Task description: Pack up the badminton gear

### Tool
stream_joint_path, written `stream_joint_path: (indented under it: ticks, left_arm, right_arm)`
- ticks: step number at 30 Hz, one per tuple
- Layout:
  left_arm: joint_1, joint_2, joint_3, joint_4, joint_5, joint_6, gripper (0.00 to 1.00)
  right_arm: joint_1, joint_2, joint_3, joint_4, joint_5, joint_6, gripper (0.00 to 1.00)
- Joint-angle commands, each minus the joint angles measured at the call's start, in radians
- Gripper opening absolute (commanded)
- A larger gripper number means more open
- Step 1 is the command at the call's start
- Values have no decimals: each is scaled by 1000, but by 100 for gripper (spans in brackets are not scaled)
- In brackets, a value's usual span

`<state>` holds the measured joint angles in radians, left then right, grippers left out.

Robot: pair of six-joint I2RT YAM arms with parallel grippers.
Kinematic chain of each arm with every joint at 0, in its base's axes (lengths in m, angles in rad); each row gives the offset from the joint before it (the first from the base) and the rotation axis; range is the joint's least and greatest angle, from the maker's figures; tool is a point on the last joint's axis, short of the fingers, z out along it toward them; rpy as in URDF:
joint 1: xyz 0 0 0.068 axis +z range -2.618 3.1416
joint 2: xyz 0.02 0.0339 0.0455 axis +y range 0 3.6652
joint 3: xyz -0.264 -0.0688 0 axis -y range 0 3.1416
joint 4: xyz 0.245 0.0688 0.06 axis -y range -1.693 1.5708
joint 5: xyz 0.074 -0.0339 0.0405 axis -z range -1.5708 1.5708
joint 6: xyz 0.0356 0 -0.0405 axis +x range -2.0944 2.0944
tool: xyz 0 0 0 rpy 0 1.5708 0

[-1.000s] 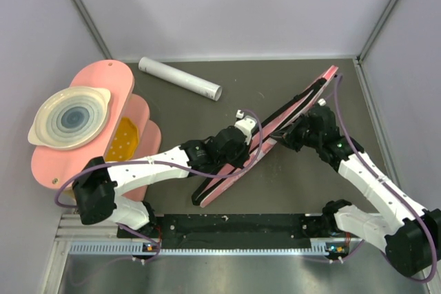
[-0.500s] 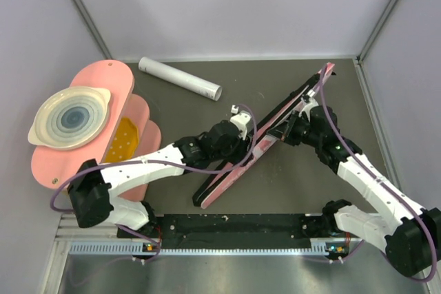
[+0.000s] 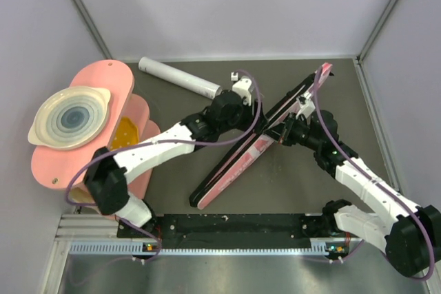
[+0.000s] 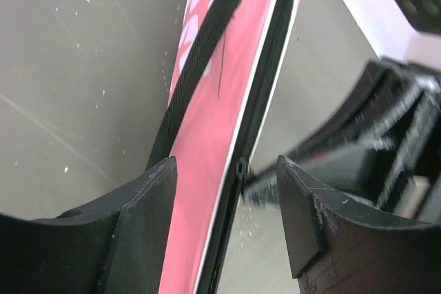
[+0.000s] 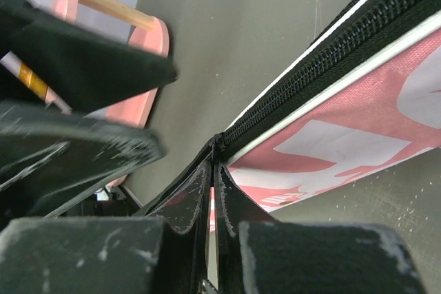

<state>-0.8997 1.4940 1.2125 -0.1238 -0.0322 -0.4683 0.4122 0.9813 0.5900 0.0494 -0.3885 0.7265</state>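
The pink "SPORT" bag (image 3: pixel 238 163) stands on its edge and runs diagonally across the table from near left to far right. My right gripper (image 3: pixel 284 129) is shut on the zipper pull (image 5: pixel 219 144) on the bag's black zipper edge (image 5: pixel 324 60). My left gripper (image 3: pixel 249 105) hangs open just above the bag's middle. In the left wrist view its fingers (image 4: pixel 148 201) straddle the pink side (image 4: pixel 220 101) without touching it. The long white tube (image 3: pixel 179 77) lies on the table at the far left of the bag. What the bag holds is hidden.
Pink rounded boards (image 3: pixel 120 80) with a white ringed dish (image 3: pixel 69 116) stand at the left edge. Grey walls close in the table at the back and both sides. The arm bases and a black rail (image 3: pixel 234 225) line the near edge.
My left gripper has opened, let go of the bag and moved toward the far side. My right gripper has stayed shut and shifted left along the zipper edge; the bag has swung slightly.
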Motion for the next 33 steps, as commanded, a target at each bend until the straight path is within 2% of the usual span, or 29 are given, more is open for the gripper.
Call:
stream_joint_path:
  ticks: [1,7,11,14,15,17,18,22,25,29,33]
  left_arm:
    - [12,123,143,44,-6,-6,65]
    - [18,244,232,78,28,10,66]
    - [22,296,248,116,144,17,60]
    - [25,310,225,188,195,16,48]
    - [30,313,219,199,204,19,36]
    - [38,322,222,202,221,33,26]
    - [41,325,232,201,227,40,15]
    - [54,351,269,181,253,56,0]
    - [58,357,285,182,267,69,0]
    - [62,377,323,158,282,95,0]
    - [77,390,364,138,320,112,0]
  right_arm:
    - [8,-32,-5,96,-46,-24,0]
    - [7,-46,-21,95,-36,-32,0]
    - [7,-53,-18,76,-24,-48,0]
    - [7,-56,-15,73,-27,-74,0]
    - [7,-58,-15,72,-26,-82,0]
    - [10,-67,-16,73,-30,-114,0]
    - [8,-70,-16,72,-30,-125,0]
    - [30,-78,-10,53,-21,-189,0]
    - [83,-67,8,35,3,-252,0]
    - [215,-35,51,-9,98,-355,0]
    - [379,0,76,-10,180,-391,0]
